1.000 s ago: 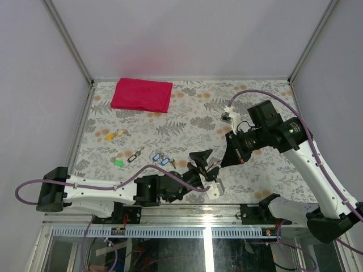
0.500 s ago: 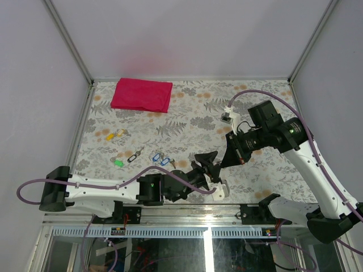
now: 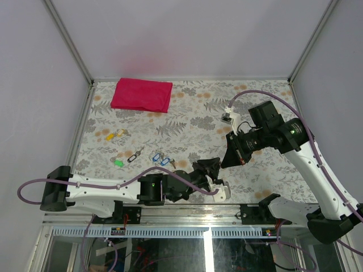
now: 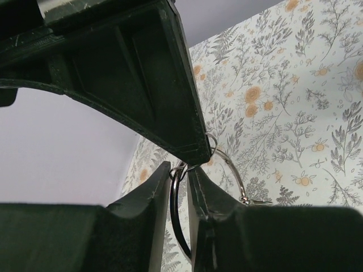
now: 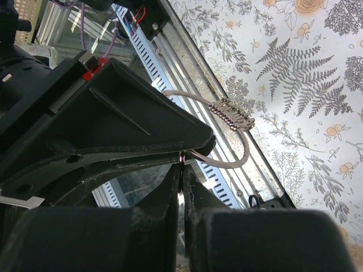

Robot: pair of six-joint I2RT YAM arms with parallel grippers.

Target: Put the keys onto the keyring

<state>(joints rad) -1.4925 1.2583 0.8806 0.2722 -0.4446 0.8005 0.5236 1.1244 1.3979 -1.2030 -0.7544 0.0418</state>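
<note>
Step in hand, as I read it: getting the keyring held and pried between both arms, before any key goes on. The small cluster of thin silver wire rings, the keyring [image 4: 228,162], hangs in the air above the floral-patterned surface [image 3: 187,113], near its front edge, where the two tools meet tip to tip.

Right tool [image 5: 181,164] is clenched, jaws pressed together, with a sliver of wire pinched at the very tip. Left tool [image 4: 178,173] stands nearly closed with one ring loop running through the narrow gap between its jaws. The wrist view is too close and dark there, so I cannot tell whether its pads actually press the wire.

The two tiny metal keys with bright blue plastic heads [image 3: 160,159] lie side by side on the surface, left of the tools and apart from them, not gripped. A small green tag [image 3: 118,162] and a small dark oval clip [image 3: 134,156] sit further left.

Next move likely calls for a firm second grip on the ring so a coil can be spread open. One tool must then free up to fetch a key, without dropping the ring.
</note>
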